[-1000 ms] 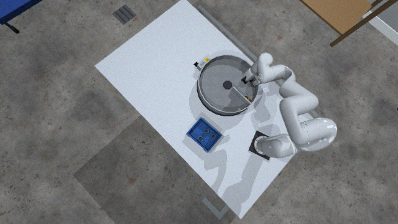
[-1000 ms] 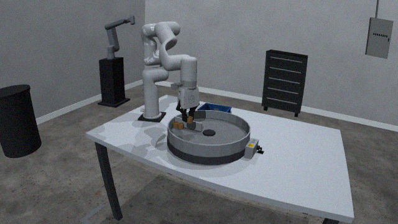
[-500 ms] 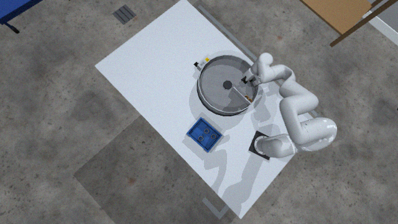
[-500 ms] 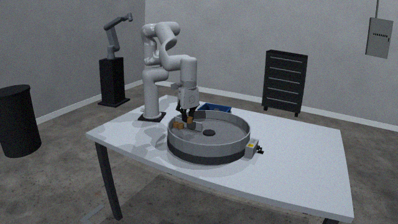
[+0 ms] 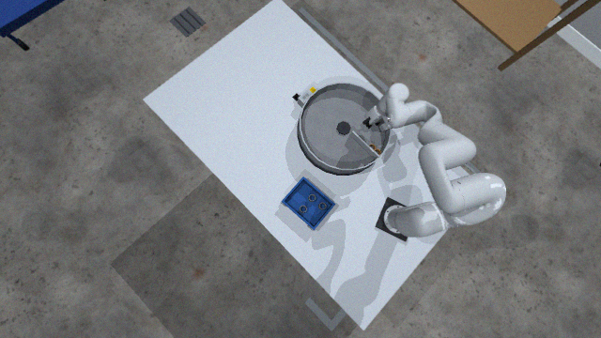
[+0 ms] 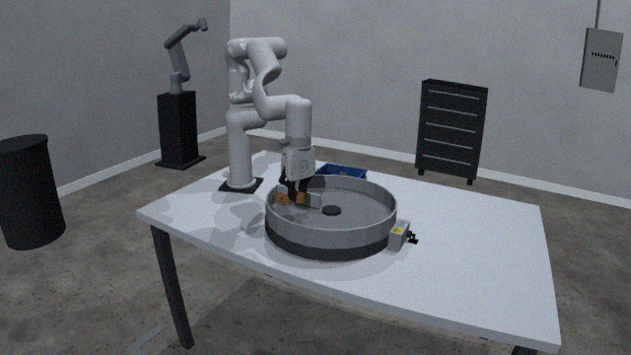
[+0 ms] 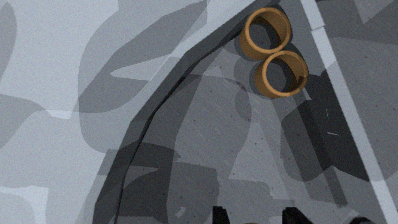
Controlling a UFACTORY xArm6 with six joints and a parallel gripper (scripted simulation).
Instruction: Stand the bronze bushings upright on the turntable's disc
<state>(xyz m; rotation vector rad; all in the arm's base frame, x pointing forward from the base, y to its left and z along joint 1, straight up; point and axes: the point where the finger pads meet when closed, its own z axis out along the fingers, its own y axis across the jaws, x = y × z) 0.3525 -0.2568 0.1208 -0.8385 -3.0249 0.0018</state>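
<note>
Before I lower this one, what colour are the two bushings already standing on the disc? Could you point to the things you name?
The two bushings point(image 5: 377, 151) point(image 6: 282, 198) point(image 7: 284, 95) are orange-brown, clearest in the wrist view.

Tool: fingertips cut off by the wrist view's lower edge, below the turntable's upright bushings.
Held bushing point(image 7: 251, 223): not visible there.
Turntable point(image 7: 107, 185): hub outside the wrist view.
Crate point(image 6: 357, 173): lower part hidden behind the turntable.

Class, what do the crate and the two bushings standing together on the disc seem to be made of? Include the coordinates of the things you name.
The crate point(image 5: 286, 202) point(image 6: 359, 171): probably plastic, uniformly blue with moulded-looking walls.

The two bushings point(image 7: 243, 46) point(image 7: 261, 83): probably bronze, orange-brown throughout, fairly matt, though coloured plastic could look similar.
</note>
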